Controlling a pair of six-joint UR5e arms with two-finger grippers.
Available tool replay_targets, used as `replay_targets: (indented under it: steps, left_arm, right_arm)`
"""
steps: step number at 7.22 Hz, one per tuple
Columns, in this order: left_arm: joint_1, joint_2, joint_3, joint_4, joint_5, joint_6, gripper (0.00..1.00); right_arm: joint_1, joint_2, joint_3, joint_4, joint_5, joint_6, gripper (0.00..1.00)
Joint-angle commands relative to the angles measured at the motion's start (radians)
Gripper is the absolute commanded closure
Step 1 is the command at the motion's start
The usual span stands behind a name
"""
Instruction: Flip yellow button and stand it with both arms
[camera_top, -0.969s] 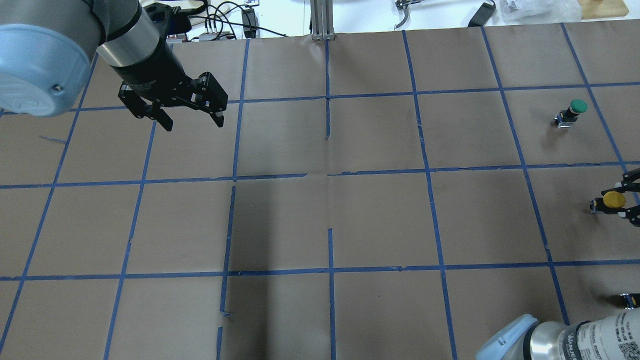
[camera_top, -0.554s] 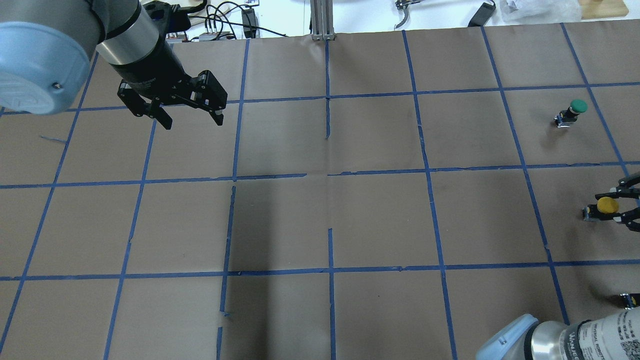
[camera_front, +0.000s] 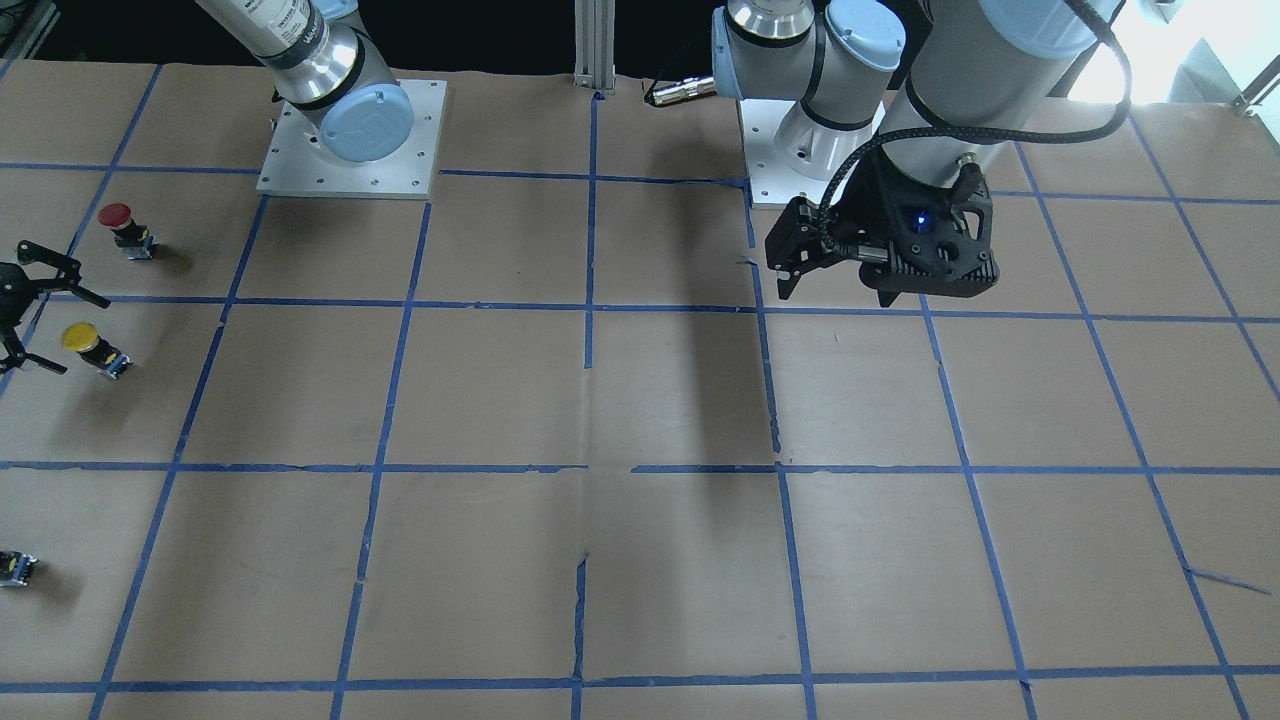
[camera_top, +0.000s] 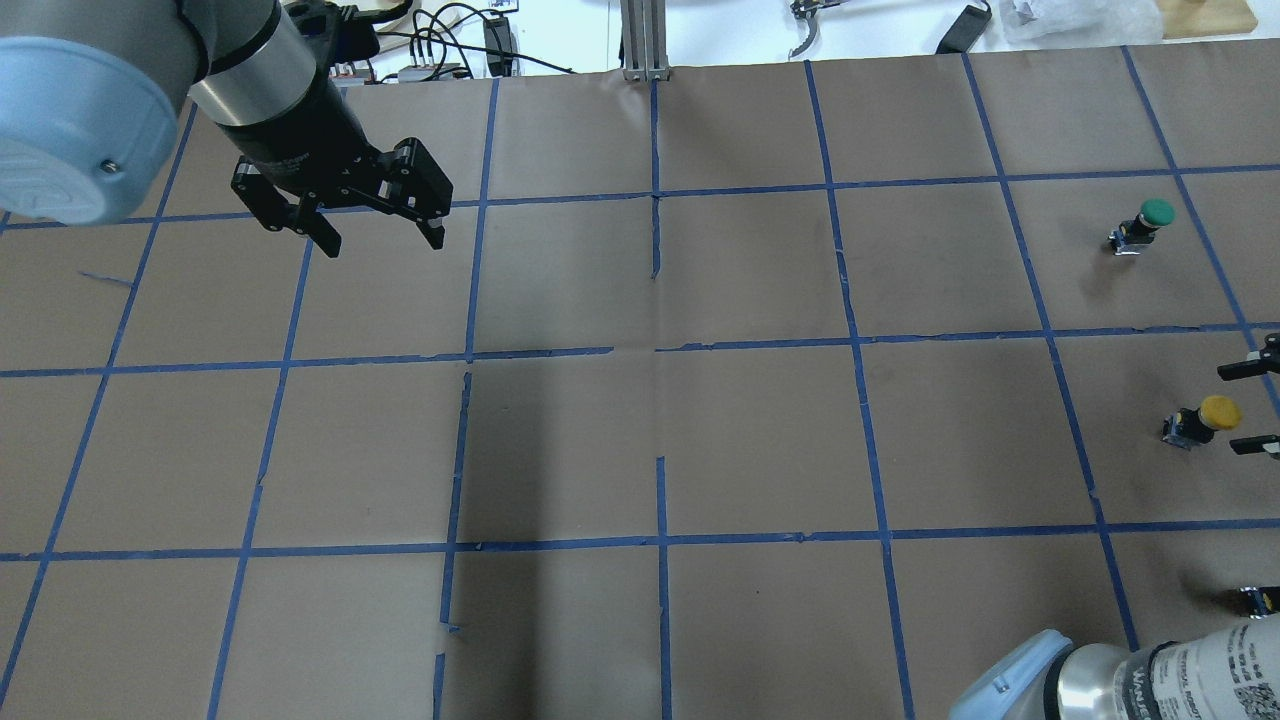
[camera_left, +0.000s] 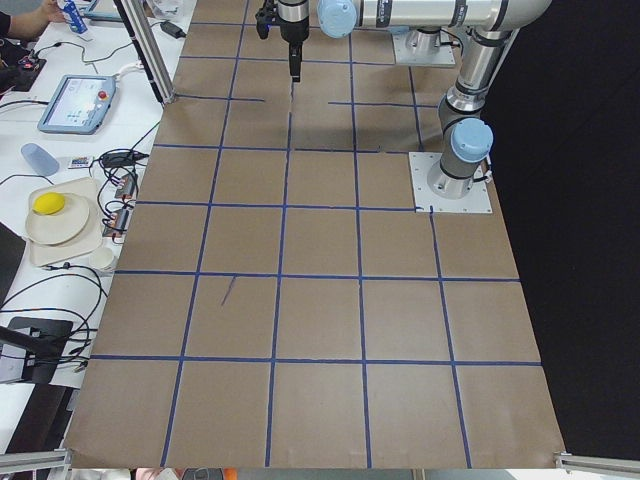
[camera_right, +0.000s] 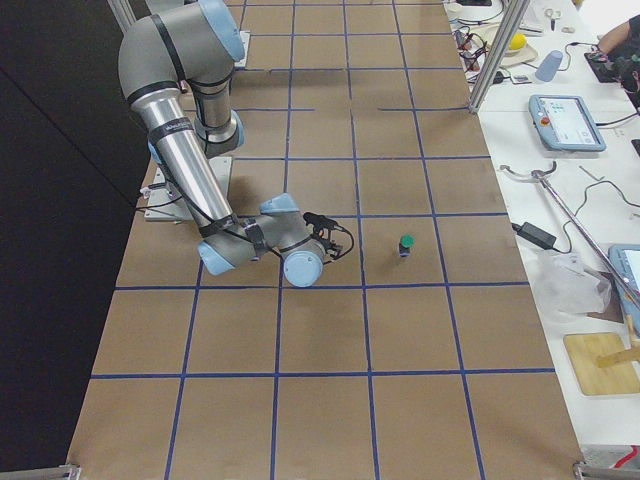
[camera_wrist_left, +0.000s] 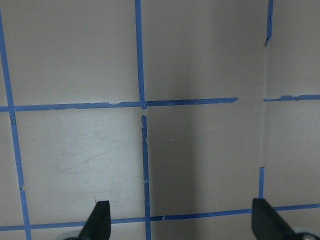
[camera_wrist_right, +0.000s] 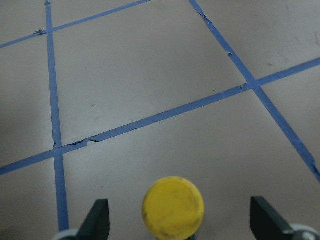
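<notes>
The yellow button (camera_top: 1200, 418) rests on the brown paper well in from the table's right edge, yellow cap up on its dark body. It also shows in the front view (camera_front: 88, 345) and in the right wrist view (camera_wrist_right: 173, 206). My right gripper (camera_top: 1227, 410) is open. Its two fingertips stand on either side of the cap with a gap on each side, as the right wrist view (camera_wrist_right: 181, 222) also shows. My left gripper (camera_top: 380, 238) is open and empty, held above the far left of the table, far from the button. The left wrist view (camera_wrist_left: 181, 222) shows only paper.
A green-capped button (camera_top: 1145, 222) stands one grid square beyond the yellow one. A red-capped button (camera_front: 120, 225) stands one square nearer the robot. The blue tape grid covers the brown paper. The right arm's elbow (camera_top: 1100, 680) hangs well in from the near right corner.
My right gripper was shut on the yellow button. It moved the button a little to the left, then opened, and the button now stands free. My left gripper has barely shifted.
</notes>
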Motion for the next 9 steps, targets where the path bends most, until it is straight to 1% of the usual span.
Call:
replay_targets:
  steps: [1, 2, 3, 4, 6, 7, 8, 9]
  left_arm:
    - [0.0, -0.002, 0.0, 0.0, -0.001, -0.001, 0.0]
    - [0.0, 0.001, 0.0, 0.0, -0.001, -0.001, 0.0]
    - [-0.002, -0.002, 0.0, 0.0, -0.001, -0.001, 0.0]
    - [-0.003, 0.001, 0.0, 0.0, -0.001, -0.001, 0.0]
    - [-0.005, 0.012, 0.008, 0.001, -0.002, -0.001, 0.0]
    - [-0.005, 0.005, 0.02, -0.002, -0.001, -0.001, 0.0]
    - [-0.005, 0.001, 0.022, -0.002, -0.002, -0.001, 0.0]
    - [-0.006, -0.006, 0.022, 0.0, -0.005, -0.001, 0.0]
  right_arm:
    - [0.094, -0.053, -0.058, 0.008, -0.024, 0.174, 0.0]
    - [0.163, -0.095, -0.061, 0.034, -0.031, 0.237, 0.0]
    - [0.241, -0.148, -0.063, 0.057, -0.031, 0.357, 0.0]
    - [0.336, -0.204, -0.061, 0.056, -0.031, 0.512, 0.0]
    - [0.529, -0.277, -0.064, 0.043, -0.027, 0.855, 0.0]
    - [0.62, -0.296, -0.084, 0.034, -0.022, 1.023, 0.0]
    - [0.719, -0.292, -0.128, 0.013, -0.027, 1.187, 0.0]
    - [0.793, -0.285, -0.171, -0.01, -0.033, 1.292, 0.0]
